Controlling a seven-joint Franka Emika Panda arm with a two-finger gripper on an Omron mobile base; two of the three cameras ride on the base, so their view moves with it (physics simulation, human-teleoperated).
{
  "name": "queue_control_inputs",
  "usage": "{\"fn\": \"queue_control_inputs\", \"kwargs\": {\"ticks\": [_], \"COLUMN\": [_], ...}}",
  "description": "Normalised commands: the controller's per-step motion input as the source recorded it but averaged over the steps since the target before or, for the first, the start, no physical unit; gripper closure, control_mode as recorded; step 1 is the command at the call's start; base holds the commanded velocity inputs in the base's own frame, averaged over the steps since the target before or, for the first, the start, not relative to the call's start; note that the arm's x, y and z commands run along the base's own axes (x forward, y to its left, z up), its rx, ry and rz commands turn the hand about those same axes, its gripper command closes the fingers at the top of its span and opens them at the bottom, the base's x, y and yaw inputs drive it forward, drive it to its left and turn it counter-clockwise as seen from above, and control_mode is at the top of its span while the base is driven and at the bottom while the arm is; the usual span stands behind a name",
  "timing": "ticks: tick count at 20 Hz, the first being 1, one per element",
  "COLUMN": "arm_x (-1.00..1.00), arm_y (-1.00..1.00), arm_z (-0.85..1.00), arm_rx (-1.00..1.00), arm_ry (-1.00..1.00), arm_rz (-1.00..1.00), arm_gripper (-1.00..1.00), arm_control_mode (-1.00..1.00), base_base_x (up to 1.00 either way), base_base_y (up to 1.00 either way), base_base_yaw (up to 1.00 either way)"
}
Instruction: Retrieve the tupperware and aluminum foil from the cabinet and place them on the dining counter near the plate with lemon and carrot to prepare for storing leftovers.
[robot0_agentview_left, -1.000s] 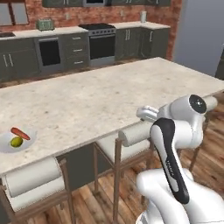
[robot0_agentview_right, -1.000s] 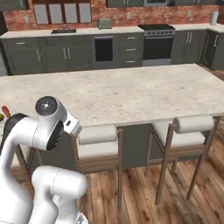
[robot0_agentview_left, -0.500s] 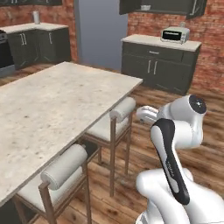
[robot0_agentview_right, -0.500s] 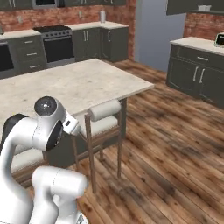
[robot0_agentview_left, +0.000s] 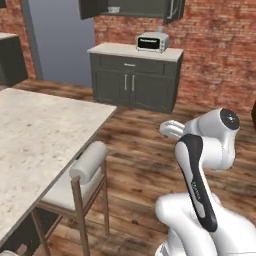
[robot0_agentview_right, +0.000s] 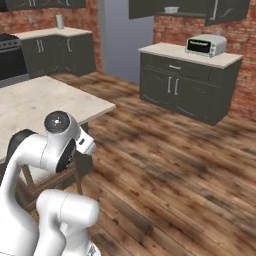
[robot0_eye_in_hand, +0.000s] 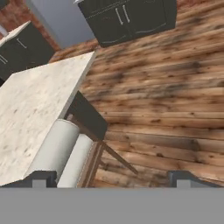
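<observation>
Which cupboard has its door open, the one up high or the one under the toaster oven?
The high wall cabinet above the toaster oven; its doors hang open, while the lower cabinet is shut.

My fingertips (robot0_eye_in_hand: 43, 178) barely poke up, mostly cut off at the bottom. Upper cabinet (robot0_agentview_left: 131, 7) is cropped by the top edge; the white thing (robot0_agentview_left: 113, 9) inside is too small to identify.

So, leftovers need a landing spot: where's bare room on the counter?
The counter is bare across its visible corner, out to the edge above the stool. The far cabinet top is free left of the toaster oven.
</observation>
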Motion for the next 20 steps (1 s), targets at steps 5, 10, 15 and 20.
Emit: {"fn": "queue_control_inputs", "kwargs": {"ticks": [5,10,15,20], "arm_x": [0.00,0.00,0.00,0.00], "arm_y": [0.00,0.00,0.00,0.00], "arm_z": [0.00,0.00,0.00,0.00], "arm_rx": [0.00,0.00,0.00,0.00], "arm_ry": [0.00,0.00,0.00,0.00], "arm_rz": [0.00,0.00,0.00,0.00], "arm_gripper": [-1.00,-1.00,-1.00,-1.00], "arm_control_mode": [1.00,1.00,1.00,1.00], "base_base_x": [1.00,1.00,1.00,1.00], "base_base_y": [-0.99,-1.00,-1.00,-0.65], "base_base_yaw": [0.10,0.11,0.09,0.03]}}
